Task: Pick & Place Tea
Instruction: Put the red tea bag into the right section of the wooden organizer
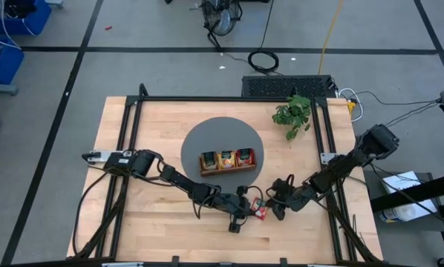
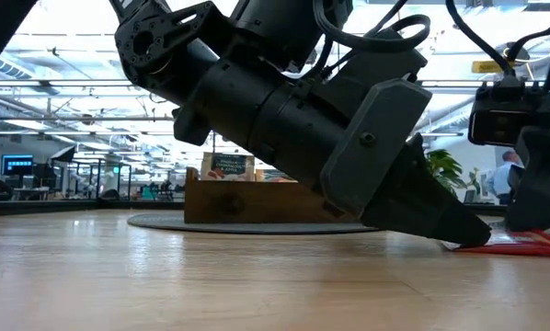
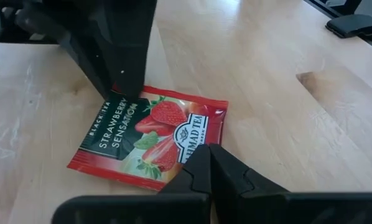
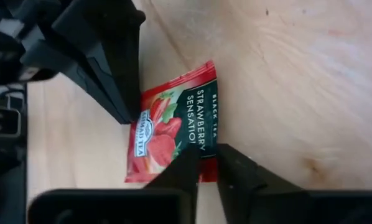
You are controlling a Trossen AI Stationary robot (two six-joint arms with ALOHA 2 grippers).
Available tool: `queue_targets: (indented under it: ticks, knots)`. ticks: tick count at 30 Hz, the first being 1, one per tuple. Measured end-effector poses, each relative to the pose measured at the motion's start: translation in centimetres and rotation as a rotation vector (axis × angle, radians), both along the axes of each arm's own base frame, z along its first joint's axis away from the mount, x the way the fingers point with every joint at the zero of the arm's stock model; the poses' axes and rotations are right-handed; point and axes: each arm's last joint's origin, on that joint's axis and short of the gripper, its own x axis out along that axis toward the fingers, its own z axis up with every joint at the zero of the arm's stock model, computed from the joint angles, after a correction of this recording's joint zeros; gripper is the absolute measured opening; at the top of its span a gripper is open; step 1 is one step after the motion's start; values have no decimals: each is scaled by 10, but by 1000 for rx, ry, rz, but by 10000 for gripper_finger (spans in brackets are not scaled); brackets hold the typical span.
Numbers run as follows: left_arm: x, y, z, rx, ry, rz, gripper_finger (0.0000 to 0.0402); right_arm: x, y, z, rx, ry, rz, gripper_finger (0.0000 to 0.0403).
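Left gripper (image 3: 209,155) clenched, tips pressing red tea sachet (image 3: 150,138) on table (image 3: 267,93); right gripper (image 4: 208,155) nearly closed at its opposite edge, grasp unclear.

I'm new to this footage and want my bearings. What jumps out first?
Both grippers meet at one red strawberry tea sachet lying flat on the wooden table near its front edge: the left gripper and the right gripper press on opposite edges. Behind, a wooden tray holds more sachets.
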Motion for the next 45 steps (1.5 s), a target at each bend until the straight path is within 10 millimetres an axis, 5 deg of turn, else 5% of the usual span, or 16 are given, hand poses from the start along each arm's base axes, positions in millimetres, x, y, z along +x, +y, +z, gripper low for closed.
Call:
queue_targets:
  ticks: [4, 11, 21, 27, 32, 38, 45]
  knots:
    - [0, 0, 0, 2, 0, 3, 5, 1, 1, 1, -41, -29, 58, 6]
    - [0, -1, 0, 20, -7, 3, 16, 2, 1, 4, -91, -60, 107, 1]
    - [-17, -22, 40, 119, 15, -10, 66, 0, -1, 14, -174, -110, 193, 0]
    - [-38, -36, 62, 140, 128, 12, 71, 1, -3, 43, -243, -227, 226, 0]
    - [-59, -50, 67, 166, 236, 77, 71, 15, -12, 86, -515, -302, 231, 0]
    - [-83, -66, 66, 333, 272, 206, 72, 44, -32, 136, -810, -192, 284, 0]
    - [-96, -72, 65, 400, 296, 254, 72, 68, -61, 142, -1049, 30, 412, 0]
